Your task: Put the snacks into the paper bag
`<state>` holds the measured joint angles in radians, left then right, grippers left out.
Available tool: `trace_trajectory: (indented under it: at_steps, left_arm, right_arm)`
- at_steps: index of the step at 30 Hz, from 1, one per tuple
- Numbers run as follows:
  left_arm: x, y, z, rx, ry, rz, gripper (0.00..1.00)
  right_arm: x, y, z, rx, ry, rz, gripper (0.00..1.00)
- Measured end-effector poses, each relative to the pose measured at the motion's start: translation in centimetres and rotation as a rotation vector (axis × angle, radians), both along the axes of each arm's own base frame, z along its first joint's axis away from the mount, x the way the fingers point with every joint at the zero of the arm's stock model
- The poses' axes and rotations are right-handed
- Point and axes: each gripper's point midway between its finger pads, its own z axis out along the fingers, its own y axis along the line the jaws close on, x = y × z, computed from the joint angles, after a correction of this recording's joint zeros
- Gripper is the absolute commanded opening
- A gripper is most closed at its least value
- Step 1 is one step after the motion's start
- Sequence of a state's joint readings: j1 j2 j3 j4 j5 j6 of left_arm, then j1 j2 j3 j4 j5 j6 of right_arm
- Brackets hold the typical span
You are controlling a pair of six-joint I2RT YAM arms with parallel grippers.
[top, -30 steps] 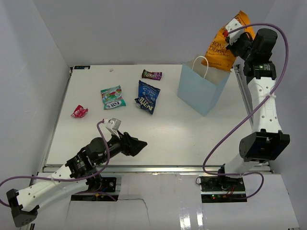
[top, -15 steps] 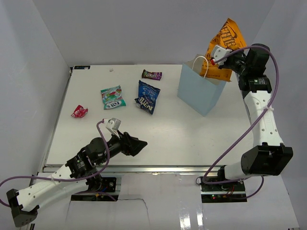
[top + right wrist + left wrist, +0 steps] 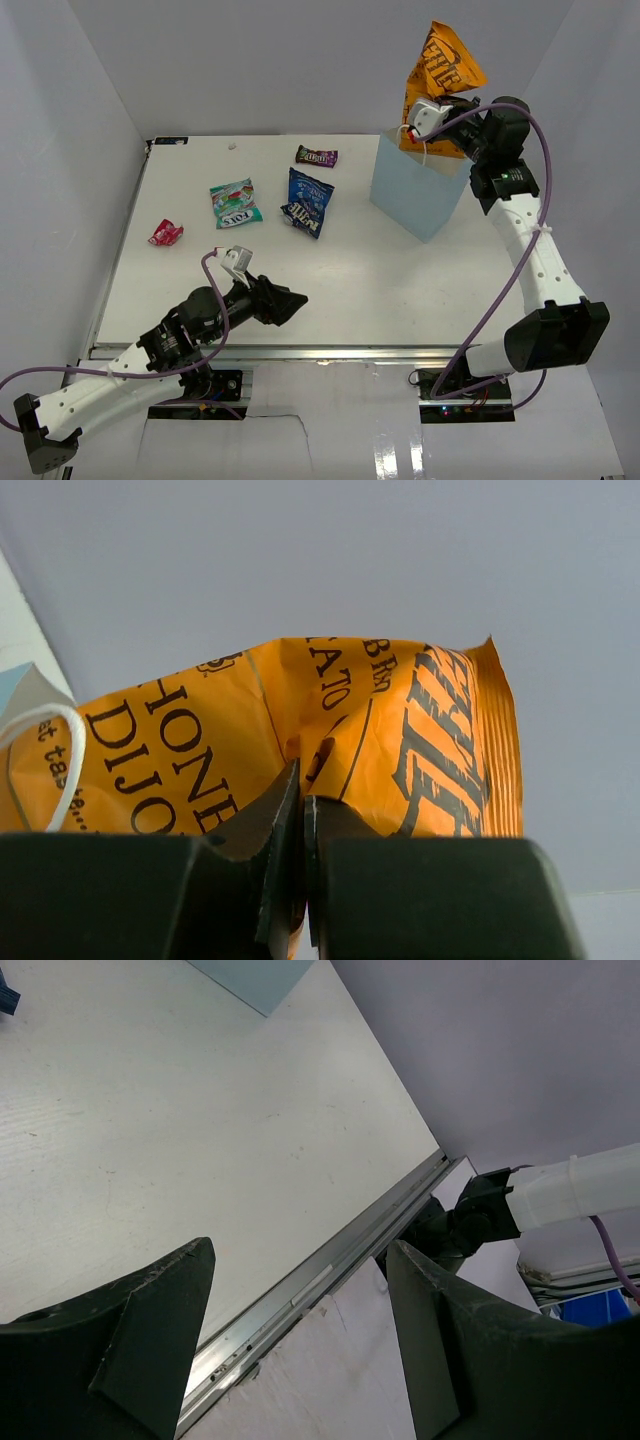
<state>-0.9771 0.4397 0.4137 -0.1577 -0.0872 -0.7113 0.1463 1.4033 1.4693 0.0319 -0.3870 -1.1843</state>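
We're counting 5 snacks, 1 paper bag (image 3: 415, 195), 2 grippers. Right gripper (image 3: 443, 112) is pinching the orange chip bag (image 3: 442, 60), jaws pressed together on the foil per wrist cam. Pkt is standing up in the air over the paper bag's top, lower end by the mouth; can't tell if any of it is inside. Other 4 are lying flat on the table (image 3: 350, 280), all left of the paper bag: dark blue bag (image 3: 307, 202), teal-white bag (image 3: 236, 203), purple candy pack (image 3: 316, 156), red-pink wrapper (image 3: 165, 233). Left gripper (image 3: 288, 302) is hovering low nr the table's front edge, fingers spread wide, empty.
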Motion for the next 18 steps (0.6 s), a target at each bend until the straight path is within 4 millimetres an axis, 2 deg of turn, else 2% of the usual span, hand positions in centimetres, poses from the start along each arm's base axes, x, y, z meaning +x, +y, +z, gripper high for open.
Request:
trace_trajectory:
  at_steps: [5, 10, 14, 18]
  left_arm:
    - [0.0, 0.0, 0.0, -0.001, -0.001, -0.002, 0.80]
    - [-0.1, 0.0, -0.6, 0.006, 0.005, -0.003, 0.80]
    - [-0.1, -0.1, -0.4, 0.001, 0.002, -0.006, 0.80]
    - [-0.2, -0.1, -0.4, -0.001, 0.001, -0.012, 0.80]
  right_arm:
    - [0.0, 0.4, 1.2, 0.014, -0.044, -0.030, 0.08]
    - [0.5, 0.3, 1.5, 0.009, -0.066, -0.088, 0.08]
    - [1.8, 0.1, 0.8, -0.002, -0.058, -0.136, 0.08]
    - [3.2, -0.6, -0.8, -0.030, -0.032, -0.190, 0.08]
